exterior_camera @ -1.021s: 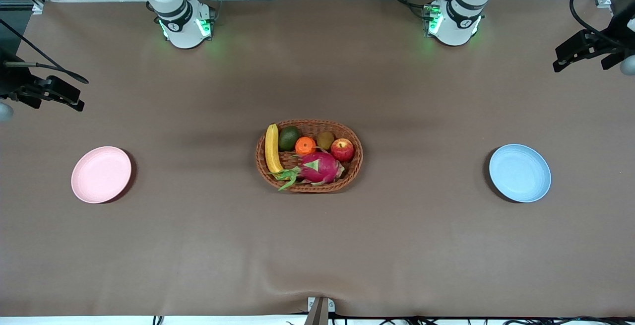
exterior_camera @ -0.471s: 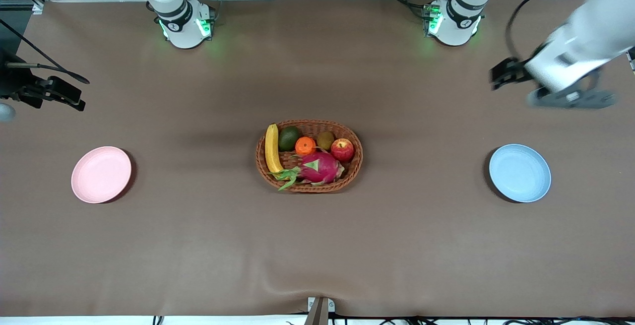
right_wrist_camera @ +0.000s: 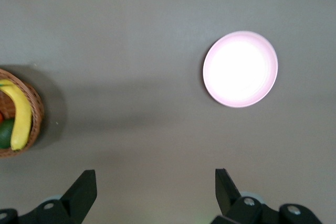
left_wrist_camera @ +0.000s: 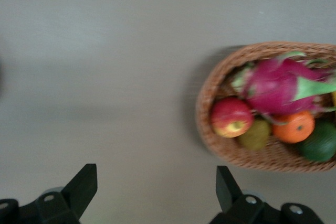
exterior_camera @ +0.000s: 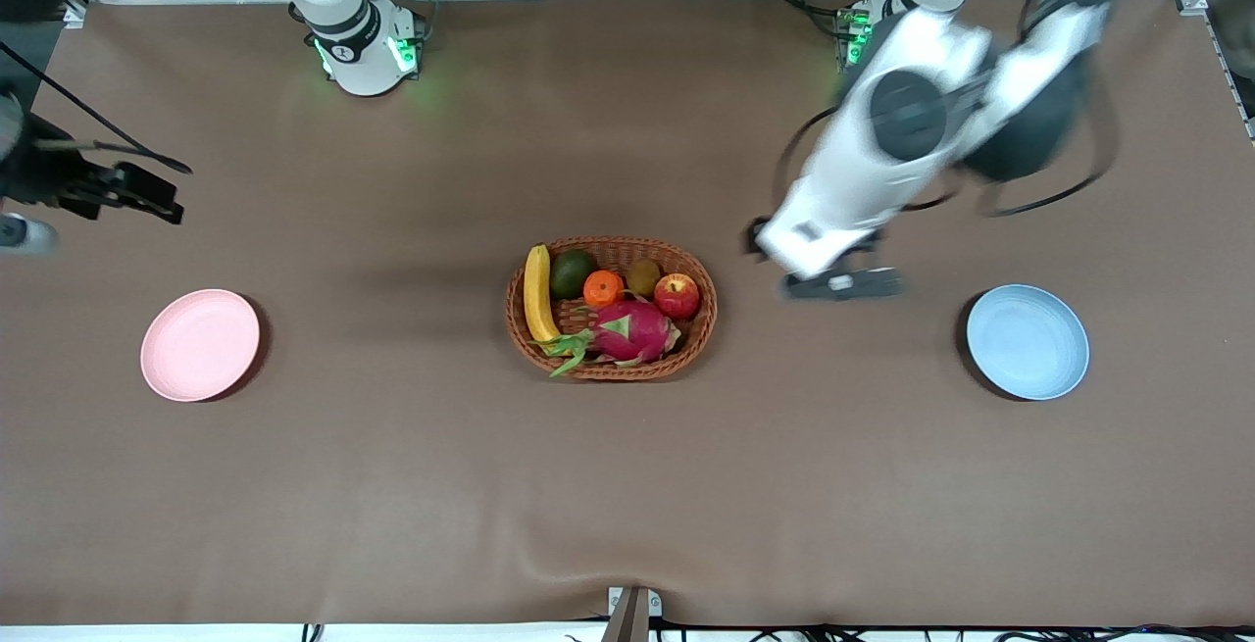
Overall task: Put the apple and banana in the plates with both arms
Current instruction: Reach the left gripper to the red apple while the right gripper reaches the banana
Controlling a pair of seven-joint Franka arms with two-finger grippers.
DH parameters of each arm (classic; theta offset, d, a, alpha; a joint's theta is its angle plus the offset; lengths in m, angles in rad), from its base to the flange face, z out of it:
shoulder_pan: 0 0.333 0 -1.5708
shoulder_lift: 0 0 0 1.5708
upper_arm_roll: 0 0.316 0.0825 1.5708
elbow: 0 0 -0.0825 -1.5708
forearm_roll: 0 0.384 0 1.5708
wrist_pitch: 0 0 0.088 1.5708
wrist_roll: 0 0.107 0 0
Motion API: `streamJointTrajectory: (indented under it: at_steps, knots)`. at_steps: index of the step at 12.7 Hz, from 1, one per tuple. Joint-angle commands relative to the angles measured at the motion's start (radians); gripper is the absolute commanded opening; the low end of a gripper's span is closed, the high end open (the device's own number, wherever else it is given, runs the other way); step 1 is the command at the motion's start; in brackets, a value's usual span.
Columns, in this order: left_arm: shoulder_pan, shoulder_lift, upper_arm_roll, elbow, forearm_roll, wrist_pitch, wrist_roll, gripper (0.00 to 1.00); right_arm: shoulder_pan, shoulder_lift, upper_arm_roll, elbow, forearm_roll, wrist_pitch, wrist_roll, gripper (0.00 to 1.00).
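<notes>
Apple (exterior_camera: 677,295): in the basket (exterior_camera: 700,338), near the end toward the left arm. Not picked yet.
Banana (exterior_camera: 536,292): in the basket, at the end toward the right arm.
Plates: pink plate (exterior_camera: 200,344) and blue plate (exterior_camera: 1028,341) sit well apart from the basket, both bare.
Left gripper (exterior_camera: 833,281): fingers spread, holding nothing, over the table between basket and blue plate. It has swung in from the table's end.
Right gripper (right_wrist_camera: 152,192): fingers spread, up high, between basket and pink plate; it has hardly moved.
</notes>
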Motion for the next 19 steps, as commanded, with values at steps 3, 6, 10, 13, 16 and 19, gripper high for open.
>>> streamJointTrajectory:
  at_steps: [3,6,10,13,16,19]
  knots:
    - [-0.120,0.196,0.012,0.030,0.009,0.200,-0.157,1.00,0.056,0.039,0.007,-0.027,0.102,-0.022,0.093,1.00]
    - [-0.165,0.258,0.014,0.033,0.083,0.249,-0.241,1.00,0.162,0.071,0.007,-0.054,0.160,0.018,0.325,1.00]
    - [-0.201,0.324,0.015,0.034,0.128,0.328,-0.355,1.00,0.177,0.079,0.006,-0.133,0.300,0.096,0.370,1.00]
    - [-0.203,0.338,0.015,0.034,0.193,0.328,-0.349,1.00,0.246,0.091,0.007,-0.169,0.325,0.154,0.501,1.00]
    - [-0.208,0.351,0.015,0.034,0.225,0.329,-0.338,1.00,0.323,0.091,0.007,-0.258,0.358,0.291,0.544,1.00]
    - [-0.212,0.365,0.014,0.034,0.249,0.328,-0.343,1.00,0.424,0.109,0.010,-0.350,0.358,0.461,0.644,1.00]
